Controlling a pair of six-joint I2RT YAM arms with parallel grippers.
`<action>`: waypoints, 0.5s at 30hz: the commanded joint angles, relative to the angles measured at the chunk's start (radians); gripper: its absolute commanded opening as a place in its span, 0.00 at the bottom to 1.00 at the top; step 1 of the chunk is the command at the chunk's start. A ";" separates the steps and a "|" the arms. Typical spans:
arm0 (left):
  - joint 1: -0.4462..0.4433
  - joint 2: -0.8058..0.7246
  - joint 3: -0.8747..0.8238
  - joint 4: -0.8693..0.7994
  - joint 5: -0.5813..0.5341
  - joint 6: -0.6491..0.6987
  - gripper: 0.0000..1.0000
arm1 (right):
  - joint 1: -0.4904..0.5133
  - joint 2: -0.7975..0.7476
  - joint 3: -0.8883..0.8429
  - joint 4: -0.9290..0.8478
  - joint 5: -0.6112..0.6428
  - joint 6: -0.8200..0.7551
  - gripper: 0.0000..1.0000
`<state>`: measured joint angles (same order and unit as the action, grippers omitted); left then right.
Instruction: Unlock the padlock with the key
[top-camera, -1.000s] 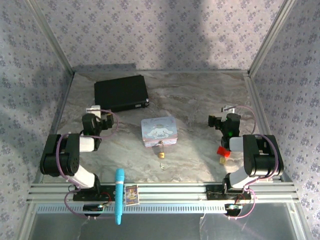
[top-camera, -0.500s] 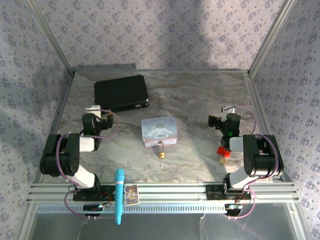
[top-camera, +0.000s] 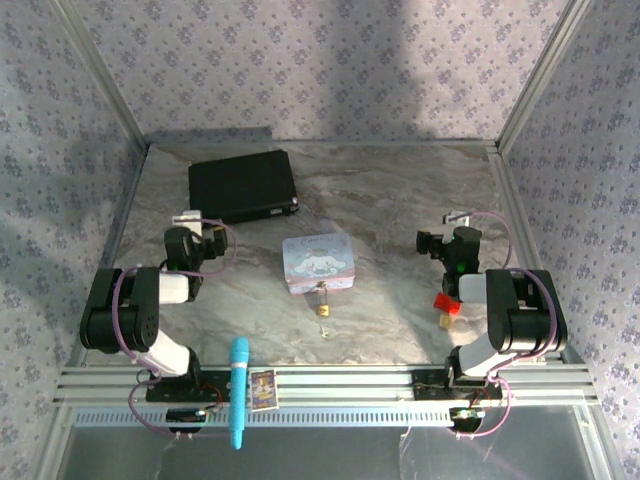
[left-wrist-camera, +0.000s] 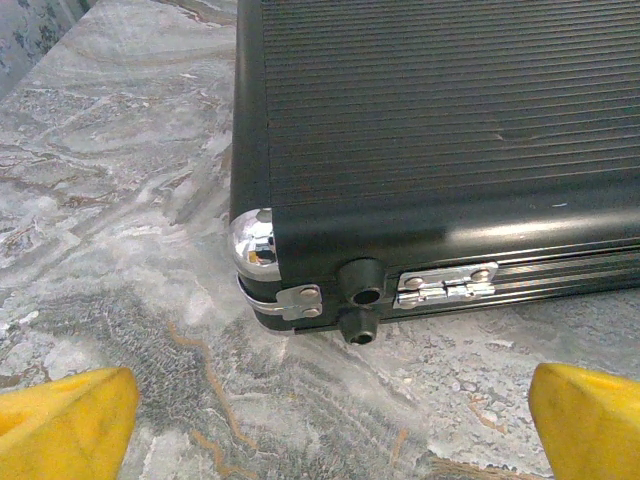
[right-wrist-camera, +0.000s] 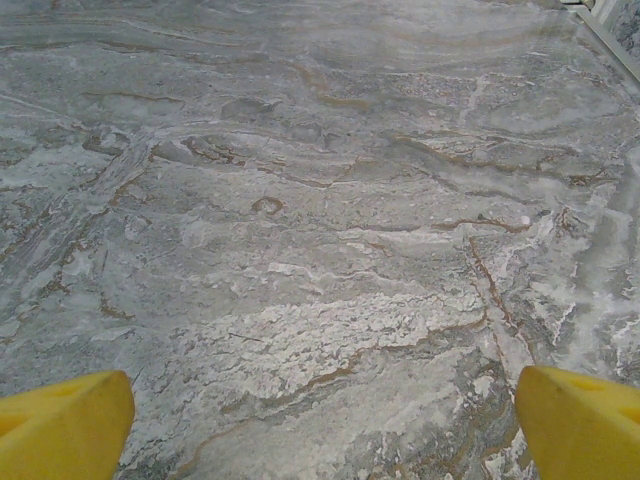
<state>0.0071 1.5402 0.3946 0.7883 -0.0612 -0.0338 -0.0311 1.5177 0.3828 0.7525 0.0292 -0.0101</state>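
The padlock (top-camera: 323, 308) is seen in the top view near the middle of the table, at the near edge of a pastel tin (top-camera: 318, 262) with a cartoon figure on its lid. Whether it is fastened to the tin or only touching it cannot be told. A tiny pale speck taken as the key (top-camera: 326, 330) lies just on the near side of the padlock, too small to be made out clearly.

A black ribbed case (top-camera: 242, 185) is set at the far left of the table, well apart from the tin. In the left wrist view its chromed corner and hinged edge are faced by the left gripper (left-wrist-camera: 325, 425), whose yellow fingertips (left-wrist-camera: 60, 425) are spread wide with nothing between them.

The right gripper (right-wrist-camera: 320, 425) is likewise held wide over bare surface, its yellow fingertips (right-wrist-camera: 585, 420) at the two lower corners of its wrist view, and nothing is gripped. A red bit (top-camera: 445, 302) and an orange bit (top-camera: 446, 321) lie beside the right arm.

The table (top-camera: 400, 200) is covered in grey marbled veining with brownish streaks. It is bounded at the near edge by a ribbed aluminium rail (top-camera: 400, 380), on which a blue pen-shaped stick (top-camera: 239, 392) and a small printed card (top-camera: 262, 388) are laid. The space is enclosed by walls (top-camera: 320, 60) papered in lilac with a small floral pattern, and metal posts run up the corners.
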 joint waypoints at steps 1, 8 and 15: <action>0.013 -0.003 0.021 0.020 0.034 0.005 1.00 | -0.007 0.000 0.016 0.018 -0.008 -0.019 0.99; 0.014 -0.088 -0.017 0.025 0.000 -0.005 1.00 | -0.018 -0.029 0.018 -0.006 -0.008 -0.002 0.99; 0.010 -0.349 -0.023 -0.185 -0.047 -0.085 1.00 | 0.000 -0.239 0.084 -0.267 0.002 -0.001 0.99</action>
<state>0.0151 1.2812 0.3580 0.7078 -0.0780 -0.0559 -0.0383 1.3663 0.4088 0.6125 0.0288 -0.0093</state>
